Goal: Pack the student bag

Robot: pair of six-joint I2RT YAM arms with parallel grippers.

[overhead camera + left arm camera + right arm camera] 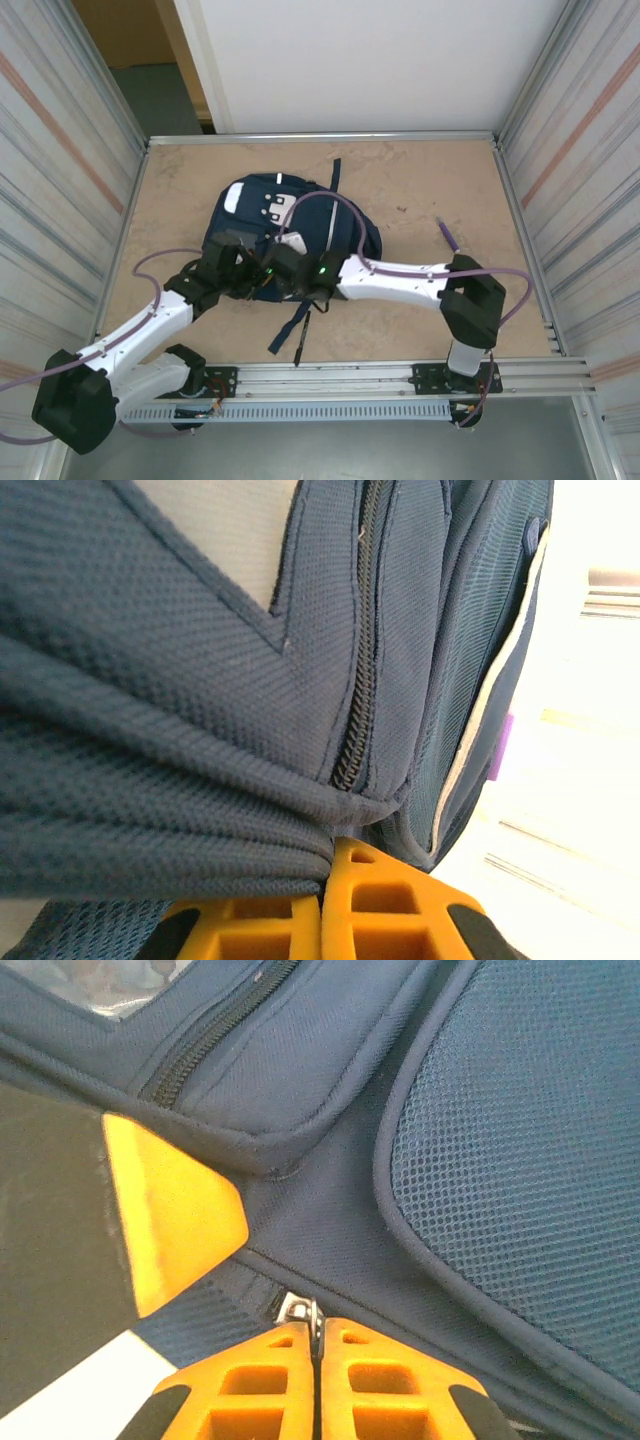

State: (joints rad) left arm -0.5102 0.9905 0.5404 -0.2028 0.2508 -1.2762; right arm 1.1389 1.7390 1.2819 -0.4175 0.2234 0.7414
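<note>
Top external: student bag [310, 222] lies flat mid-surface [430, 170], a bit toward the left edge, with dark straps [295, 330] trailing to the near edge. A purple pen [447, 236] sits well apart, toward the right edge. Both my arms meet at the bag's near side: left end effector [237, 268], right end effector [290, 270]. Left wrist: my left end effector [325, 875] is pinched on a fold of navy cloth just beside a zipper [358, 680], with no gap between the tips. Right wrist: my right end effector [314, 1335] is clamped on a small metal zipper pull [300, 1312]. Risks, as I judge them: the pull is thin, flat and slick, so it could slip out if I tug off the track line. The fold is soft and could creep out of the left pinch, and then the whole bag would drag instead of unzipping. Bunched cloth beside the coil could jam the slider. Materials: ribbed woven navy fabric, piped seams, an open-weave mesh panel [520, 1140], fine coil zipper, hard orange plastic fingers.
</note>
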